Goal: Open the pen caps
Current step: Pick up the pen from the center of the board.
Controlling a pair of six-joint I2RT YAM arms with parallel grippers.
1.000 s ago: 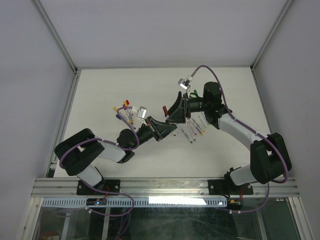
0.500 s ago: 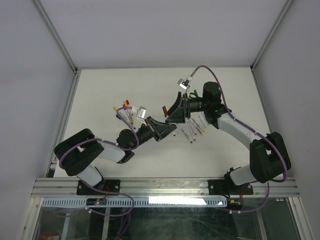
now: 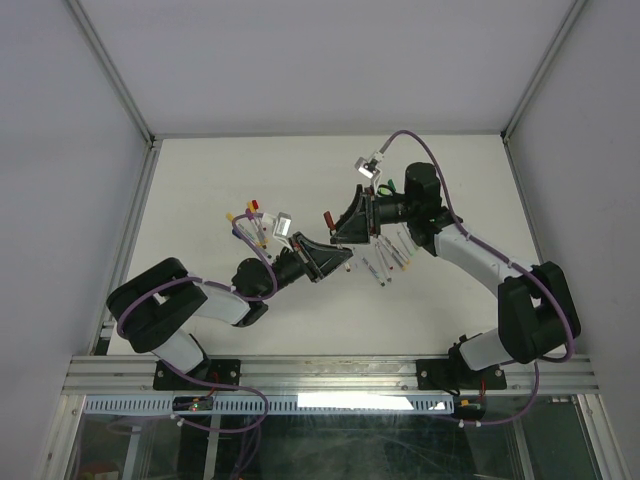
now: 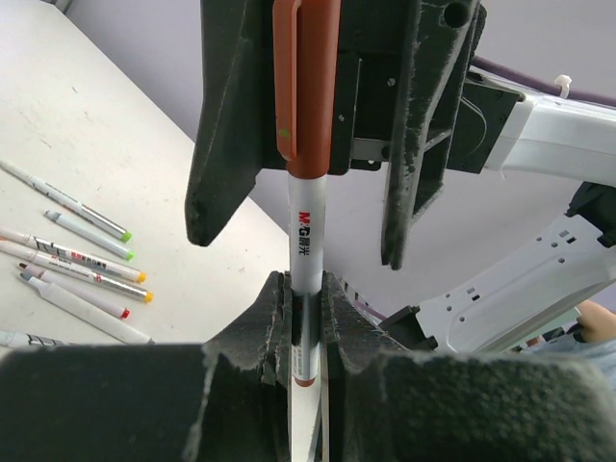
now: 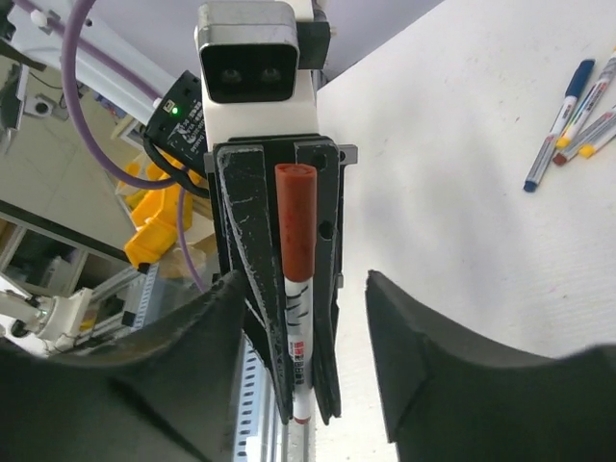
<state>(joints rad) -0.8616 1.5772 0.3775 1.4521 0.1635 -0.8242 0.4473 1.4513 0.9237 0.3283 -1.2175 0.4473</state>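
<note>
Seen from above, the left gripper (image 3: 338,260) is clenched on a pen (image 4: 306,250) over the middle of the table (image 3: 200,180). The red cap (image 3: 329,215) points to the far side. It sits between the jaws of the right gripper (image 3: 340,224). The left arm reaches in low from the near left. The right arm bends round from the near right, so the two grippers meet tip to tip.

In the left wrist view, the left fingers (image 4: 274,318) pinch the white barrel. The cap stands up between the right gripper's two dark jaws, with a gap on its right side. To do this step well, those jaws should close on the cap only, not on the barrel. Then the pull should go straight along the pen, because a sideways tug could make the pen slip.

In the right wrist view, the right fingers (image 5: 135,385) stand apart and grasp nothing. The cap is a little left of the middle, so a small shift left would help.
</note>
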